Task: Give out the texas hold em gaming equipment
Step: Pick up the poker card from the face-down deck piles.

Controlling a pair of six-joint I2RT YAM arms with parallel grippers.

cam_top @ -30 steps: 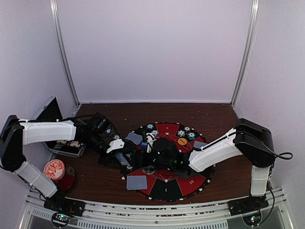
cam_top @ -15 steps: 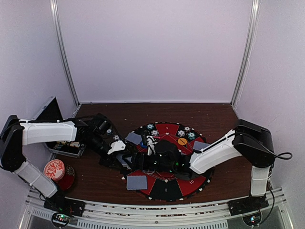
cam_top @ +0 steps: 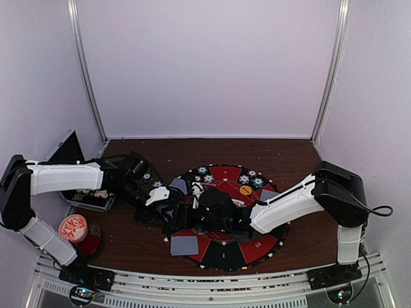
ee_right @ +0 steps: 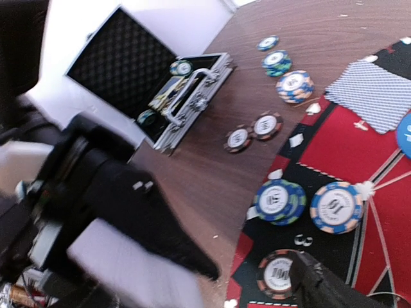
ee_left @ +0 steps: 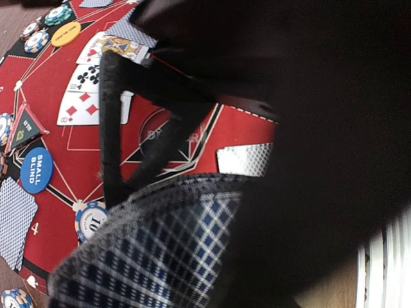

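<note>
Card (ee_left: 160, 253), blue-and-white plaid back, is seen blurred right in front of the left wrist camera, held clear of the mat and tilted, its top edge rising from lower left to upper right. Single card or stack cannot be told, and its long axis is cut off by the frame. It is pinched by the left gripper (cam_top: 169, 210), jaws pressed together on it, over the left part of the round red-and-black mat (cam_top: 226, 256). Right gripper (cam_top: 191, 212) is positioned just beside it from the right. Spread or pressed together cannot be told, as only thin black fingers (ee_left: 110, 128) are shown above the card's edge. Three face-up cards (ee_left: 87, 90) are laid flat in a row on the red centre, long sides next to each other. One face-down card (cam_top: 184, 245) is laid flat at the mat's near-left rim, long axis roughly left-right. Orange disc (cam_top: 246, 190) and blue SMALL BLIND disc (ee_left: 36, 170) are set on the mat. Striped chips (cam_top: 203, 171) are grouped along the far rim, and loose chips (ee_right: 277, 62) are scattered on the wooden table (ee_right: 212, 179) toward the open metal case (ee_right: 192, 90). Red-and-white patterned disc (cam_top: 72, 226) is seen well apart at the near left.
</note>
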